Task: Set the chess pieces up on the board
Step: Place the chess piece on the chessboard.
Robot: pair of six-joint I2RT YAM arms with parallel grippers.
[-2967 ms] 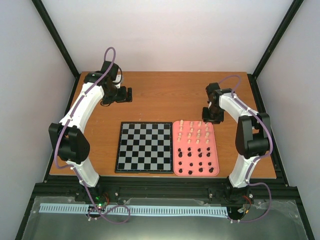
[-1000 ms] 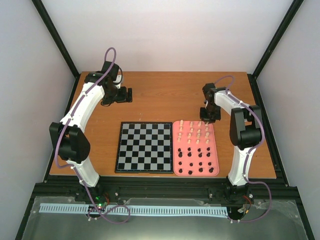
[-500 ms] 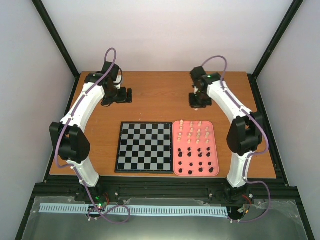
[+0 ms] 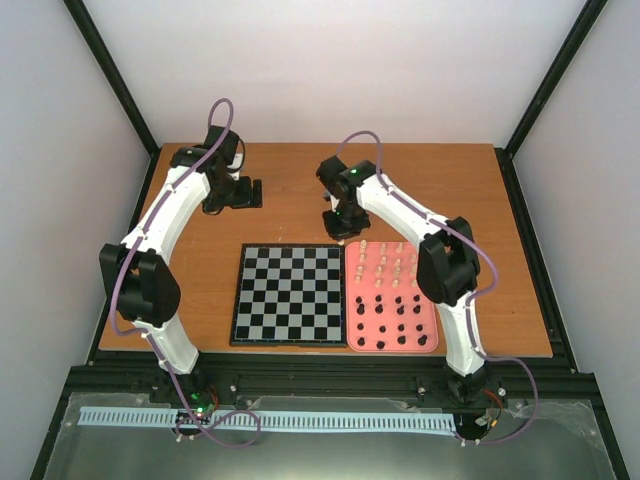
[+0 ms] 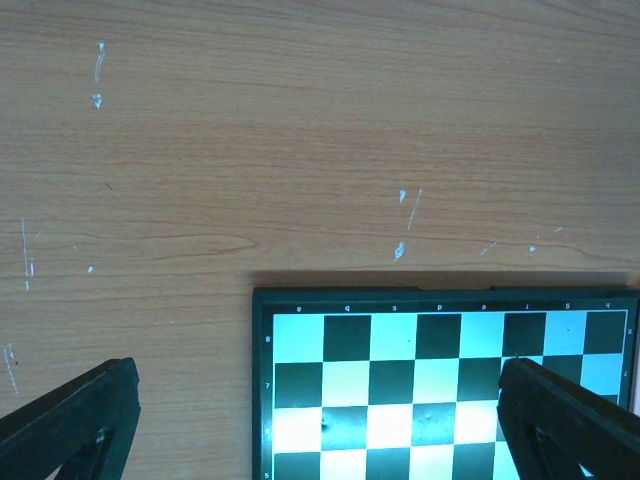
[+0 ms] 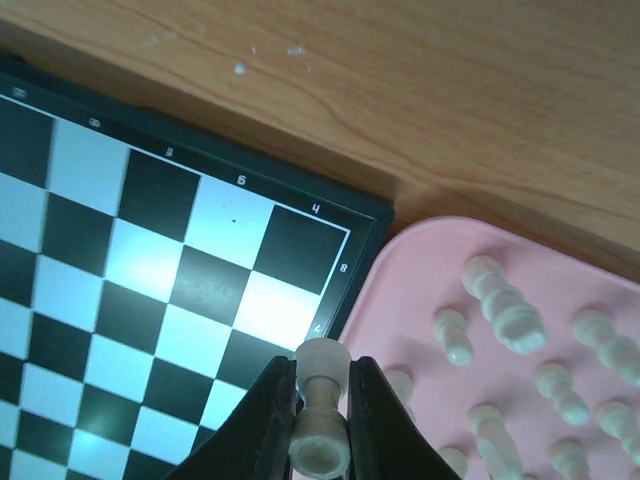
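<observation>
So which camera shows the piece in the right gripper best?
Right wrist: the cream piece sits close up, pinched in the right gripper. Top external shows only the gripper from above, the piece too small to see. Left wrist misses it.

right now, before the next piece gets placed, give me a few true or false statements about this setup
1. The right gripper is shut on a cream chess piece. True.
2. Black figures stand on the board. False: its squares show no pieces at all.
3. The pink tray lies to the left of the board. False: it lies along the board's right side.
4. The left gripper is open and holds nothing. True.
5. In the tray, the black pieces fill the near half and the cream pieces the far half. True.
</observation>
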